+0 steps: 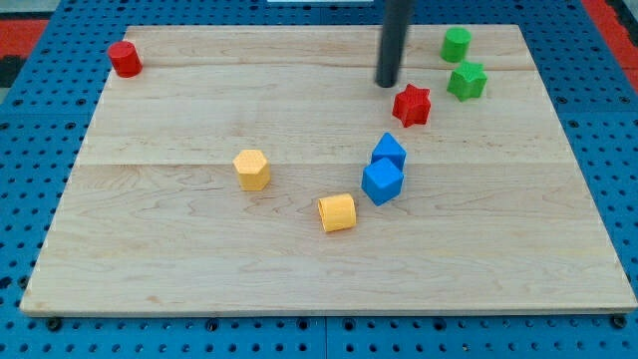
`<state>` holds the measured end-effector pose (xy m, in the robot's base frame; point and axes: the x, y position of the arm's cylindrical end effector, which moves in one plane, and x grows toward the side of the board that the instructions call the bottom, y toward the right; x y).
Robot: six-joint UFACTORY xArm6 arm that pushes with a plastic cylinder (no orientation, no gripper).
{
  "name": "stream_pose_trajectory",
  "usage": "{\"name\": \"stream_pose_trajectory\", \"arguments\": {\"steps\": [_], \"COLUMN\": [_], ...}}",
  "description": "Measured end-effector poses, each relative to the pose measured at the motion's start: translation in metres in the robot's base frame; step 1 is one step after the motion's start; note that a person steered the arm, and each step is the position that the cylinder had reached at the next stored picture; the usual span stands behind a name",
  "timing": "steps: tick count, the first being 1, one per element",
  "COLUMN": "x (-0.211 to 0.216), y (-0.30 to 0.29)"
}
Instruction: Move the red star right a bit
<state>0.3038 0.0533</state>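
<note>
So the red star [412, 105] sits up in the view's top right part of the table [150, 269], and my tip [387, 82] is parked just beside it, up and to the view's left, close but I'd say not quite touching. That's the bit that matters: the star lies to the right and a little down from the tip, so a push from here would probably send it right but also slightly toward the view's bottom unless the tip drops lower first to get squarely on its left side. No gripper on this rig, it's only a rod, so there's nothing to be spread or pinched. Worth watching: the green star [467, 81] is near on the right, a touch higher, with another green block [456, 44] above it, so "a bit" really should stay a bit. The two blue blocks [385, 170] below look safely out of the lane.
</note>
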Motion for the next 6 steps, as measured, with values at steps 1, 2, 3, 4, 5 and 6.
{"name": "stream_pose_trajectory", "arguments": {"steps": [1,2,3,4,5,6], "x": [0.038,0.052,0.052,0.052,0.057,0.058], "y": [0.013,0.041,0.057,0.092,0.092,0.073]}}
